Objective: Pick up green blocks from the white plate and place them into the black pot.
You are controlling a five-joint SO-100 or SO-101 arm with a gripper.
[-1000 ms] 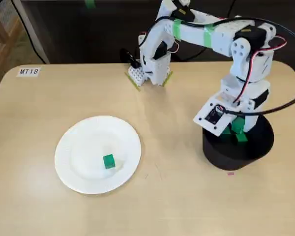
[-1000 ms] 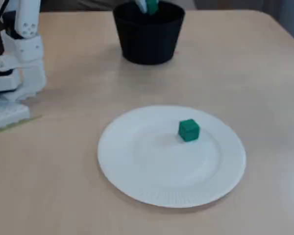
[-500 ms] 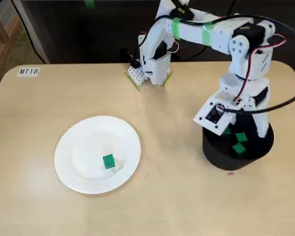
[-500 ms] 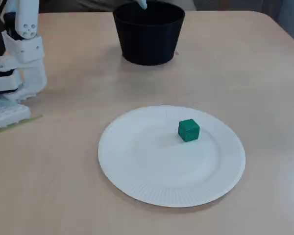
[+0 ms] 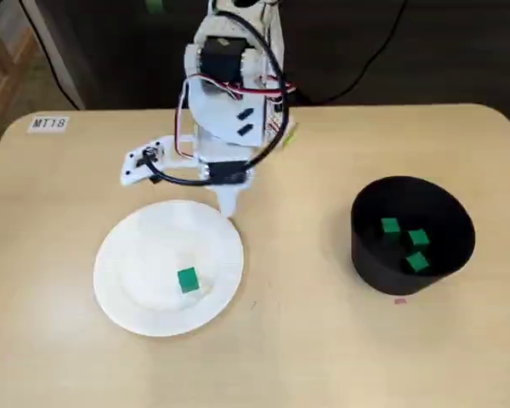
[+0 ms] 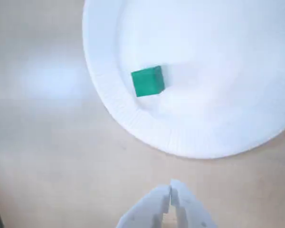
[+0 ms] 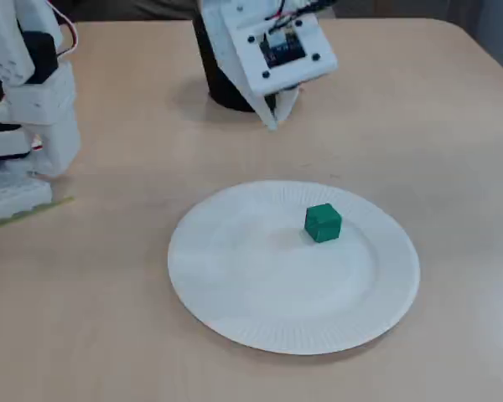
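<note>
1. The end effector [image 6: 171,192] has swung from over the black pot [image 5: 367,265] to just beside the white plate's [image 5: 129,246] rim. Its fingers are pressed together, holding nothing.
2. One green block [image 6: 147,81] lies on the plate; three others sit in the pot.
3. It looks light, stiff and small, probably best pinched across two flat opposite faces.

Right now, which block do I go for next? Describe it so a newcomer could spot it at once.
Find the white plate on the table, left of the black pot in a fixed view. The green block lies alone on it, off-centre. The other green blocks are all inside the pot; this is the only one on white.
</note>
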